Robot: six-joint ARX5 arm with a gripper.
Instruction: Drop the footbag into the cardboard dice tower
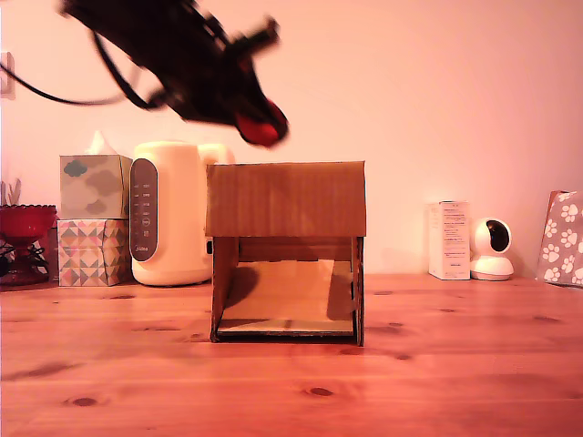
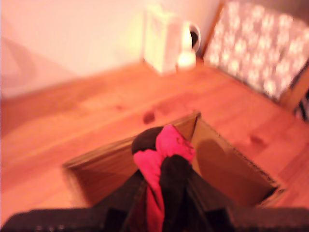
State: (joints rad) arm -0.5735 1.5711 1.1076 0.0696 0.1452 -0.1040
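1. Gripper [image 1: 260, 123] hangs in the air above the cardboard dice tower [image 1: 286, 200], over the top edge on the exterior view's left; arm blurred.
2. Jaws closed on the footbag [image 2: 161, 154]; red and black panels bulge out between them.
3. Wrist view: footbag sits over the tower's open top, clear of the cardboard walls.
4. Tower stands on the wooden worktop [image 1: 455, 364]; sloped ramp shows in its lower front opening.
5. Behind, on the exterior view's left: cream kettle [image 1: 168, 214], stacked tissue boxes [image 1: 94, 218]. On its right: white carton [image 1: 449, 239], small white camera [image 1: 493, 248].
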